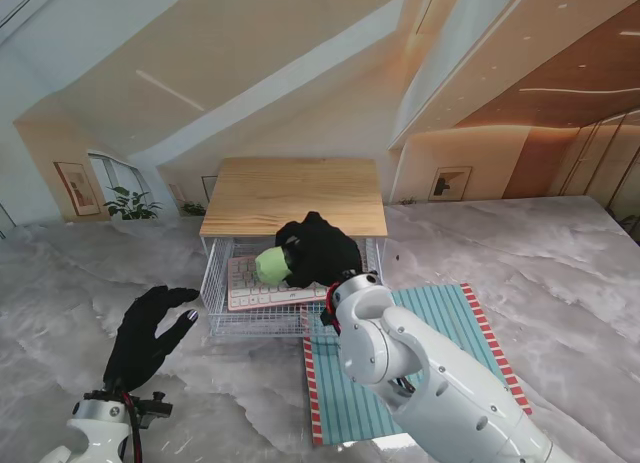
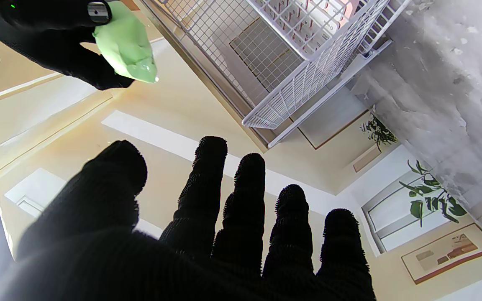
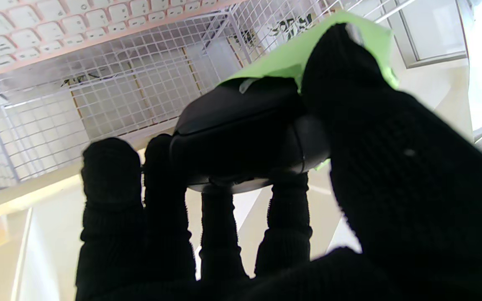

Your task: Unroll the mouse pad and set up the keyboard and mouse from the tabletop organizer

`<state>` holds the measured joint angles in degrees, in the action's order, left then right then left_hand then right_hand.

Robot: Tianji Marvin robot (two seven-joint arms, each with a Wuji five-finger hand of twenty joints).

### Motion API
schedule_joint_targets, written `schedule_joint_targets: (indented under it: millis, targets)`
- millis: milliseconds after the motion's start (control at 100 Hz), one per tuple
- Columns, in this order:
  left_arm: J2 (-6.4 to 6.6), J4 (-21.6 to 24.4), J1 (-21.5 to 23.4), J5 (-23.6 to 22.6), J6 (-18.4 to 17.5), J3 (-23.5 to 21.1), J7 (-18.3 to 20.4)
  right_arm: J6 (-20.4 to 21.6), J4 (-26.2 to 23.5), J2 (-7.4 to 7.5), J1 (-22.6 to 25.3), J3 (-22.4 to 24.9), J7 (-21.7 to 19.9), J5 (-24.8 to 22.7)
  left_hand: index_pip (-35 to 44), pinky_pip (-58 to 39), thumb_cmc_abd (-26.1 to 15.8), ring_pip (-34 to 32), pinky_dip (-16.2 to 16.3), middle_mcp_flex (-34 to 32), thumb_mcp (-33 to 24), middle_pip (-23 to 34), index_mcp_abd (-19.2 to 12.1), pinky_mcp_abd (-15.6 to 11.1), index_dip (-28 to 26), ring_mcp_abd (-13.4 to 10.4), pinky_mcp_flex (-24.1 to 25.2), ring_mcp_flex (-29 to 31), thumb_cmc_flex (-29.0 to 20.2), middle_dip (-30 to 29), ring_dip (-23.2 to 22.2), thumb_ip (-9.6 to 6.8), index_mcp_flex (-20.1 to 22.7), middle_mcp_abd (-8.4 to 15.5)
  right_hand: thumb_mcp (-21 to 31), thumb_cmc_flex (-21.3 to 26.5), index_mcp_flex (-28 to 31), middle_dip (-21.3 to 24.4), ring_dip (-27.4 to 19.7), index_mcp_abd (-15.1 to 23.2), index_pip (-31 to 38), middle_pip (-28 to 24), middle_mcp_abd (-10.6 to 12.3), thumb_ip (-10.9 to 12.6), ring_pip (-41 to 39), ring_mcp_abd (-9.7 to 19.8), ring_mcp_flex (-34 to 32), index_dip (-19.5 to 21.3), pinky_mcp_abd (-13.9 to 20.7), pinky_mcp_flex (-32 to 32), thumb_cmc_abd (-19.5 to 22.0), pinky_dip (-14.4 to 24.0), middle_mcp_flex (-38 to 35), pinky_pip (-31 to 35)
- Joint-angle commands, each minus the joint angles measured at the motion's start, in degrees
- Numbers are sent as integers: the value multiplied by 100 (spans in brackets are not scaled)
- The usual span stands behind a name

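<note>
Green-topped mouse (image 1: 270, 265) sits clasped in right hand (image 1: 318, 251), frame centre, over the white wire organizer (image 1: 222, 283) w/ pink keyboard (image 1: 262, 283) inside. Striped mouse pad (image 1: 440, 333) lies unrolled, lower right of the organizer, partly hidden by the right arm; its upper-right area looks free for set-down. Left hand (image 1: 150, 333), lower left, fingers spread, holds nothing. Keyboard's long axis runs left-right.
</note>
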<state>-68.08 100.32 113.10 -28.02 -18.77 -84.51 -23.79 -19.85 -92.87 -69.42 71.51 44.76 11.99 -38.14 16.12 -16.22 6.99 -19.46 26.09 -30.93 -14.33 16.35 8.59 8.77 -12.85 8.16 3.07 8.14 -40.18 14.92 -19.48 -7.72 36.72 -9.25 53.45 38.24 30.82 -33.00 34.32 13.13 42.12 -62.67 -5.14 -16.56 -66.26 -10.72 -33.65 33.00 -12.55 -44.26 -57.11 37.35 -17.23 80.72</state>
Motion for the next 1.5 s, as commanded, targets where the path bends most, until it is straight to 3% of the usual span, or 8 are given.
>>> schedule_joint_targets:
  millis: [0,350,830,1210,1490]
  targets:
    - [-14,53,28,1,-24,18,79,12,-162,88,187,80,-8,-102,-67,103,-35,46,69,84,73,-15,-44,-167,68,-172,54,-195,-19,-29,14,-113,-38,48,853,617,1010,-122,-65,-407,2455,-182,48,519,-345,918,-237,515,12,-76,1037,-88,-62,302]
    - [-15,76,44,-5,-71,3,70,-85,-1122,355,1342,1184,-112,-824,-72,105,-40,45,69,84,72,-15,-35,-164,70,-172,56,-196,-23,-30,14,-112,-39,48,840,628,1026,-129,-82,-438,2439,-162,27,522,-342,898,-261,519,-1,-66,1039,-87,-108,300]
    - [-10,113,56,14,-80,-4,110,-311,-1813,490,2531,2368,-170,-1561,-74,101,-32,40,73,76,71,-16,-33,-160,70,-168,50,-190,-25,-30,13,-112,-27,40,818,652,1032,-137,-98,-464,2423,-137,5,531,-345,880,-276,531,-19,-40,1044,-79,-145,297]
    - [-14,130,68,33,-62,3,103,-567,-1825,519,3188,3106,-208,-1847,-82,105,-38,40,69,85,69,-21,-35,-162,72,-167,56,-196,-21,-32,13,-112,-33,42,811,667,1047,-148,-109,-507,2402,-125,-17,536,-350,861,-289,549,-36,-28,1050,-71,-159,303]
    - [-10,149,67,60,-48,6,136,-966,-1283,535,3272,3189,-315,-1800,-83,106,-34,46,68,84,68,-22,-34,-161,71,-165,56,-198,-20,-32,17,-113,-34,32,805,679,1036,-163,-106,-523,2397,-128,-22,539,-365,851,-268,572,-53,5,1061,-63,-123,310]
